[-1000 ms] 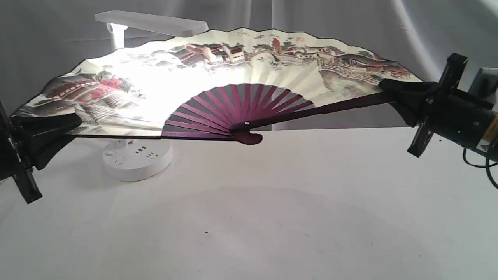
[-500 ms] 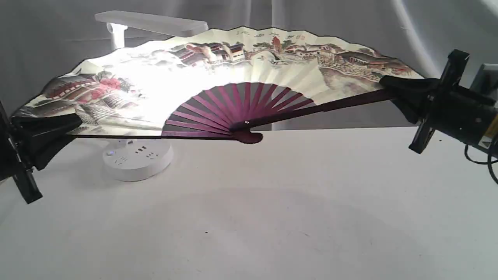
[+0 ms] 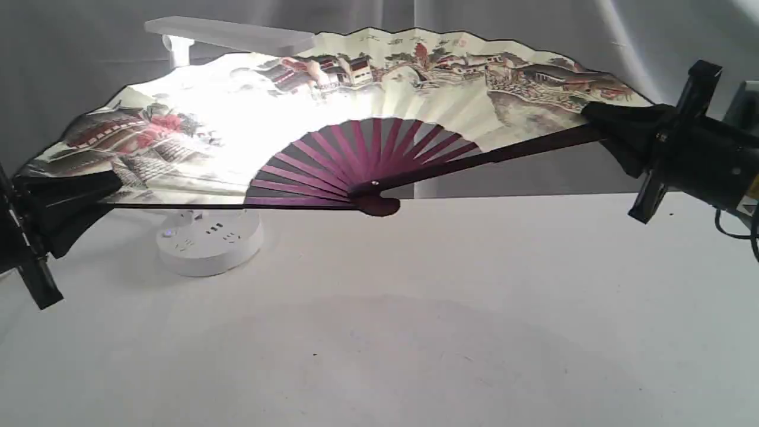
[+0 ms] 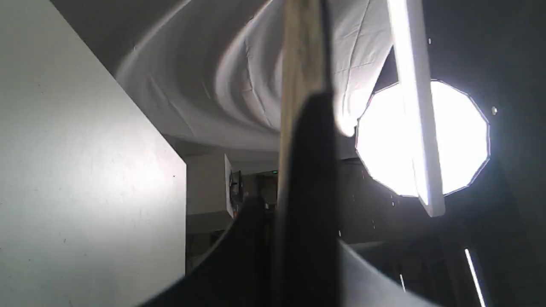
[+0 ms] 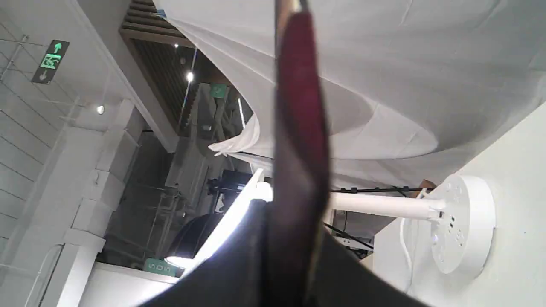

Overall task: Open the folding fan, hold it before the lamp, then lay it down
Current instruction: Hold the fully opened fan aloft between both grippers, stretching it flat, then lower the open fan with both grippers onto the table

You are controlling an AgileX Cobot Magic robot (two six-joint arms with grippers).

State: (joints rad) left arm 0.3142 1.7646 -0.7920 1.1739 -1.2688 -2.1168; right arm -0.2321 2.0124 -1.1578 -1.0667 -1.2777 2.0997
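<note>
The folding fan (image 3: 427, 101) is spread wide and held in the air, its painted cream leaf glowing where the lit lamp stands behind its left half. Maroon ribs meet at the pivot near the middle. My left gripper (image 3: 89, 193) is shut on the fan's left guard stick, seen edge-on as the fan (image 4: 298, 76) in the left wrist view. My right gripper (image 3: 611, 133) is shut on the right guard stick, the fan (image 5: 298, 85) also edge-on there. The lamp (image 3: 207, 240) shows its round base and bar head; the lamp (image 5: 460, 221) and the lamp's head (image 4: 413, 106) appear in the wrist views.
A white table (image 3: 415, 332) spreads beneath the fan, with grey cloth (image 3: 522, 24) hung behind. A bright round studio light (image 4: 460, 136) shines past the lamp head in the left wrist view.
The right gripper has lifted its end of the fan a little, and the whole leaf has tipped slightly higher and more upright. The left gripper has barely moved.
</note>
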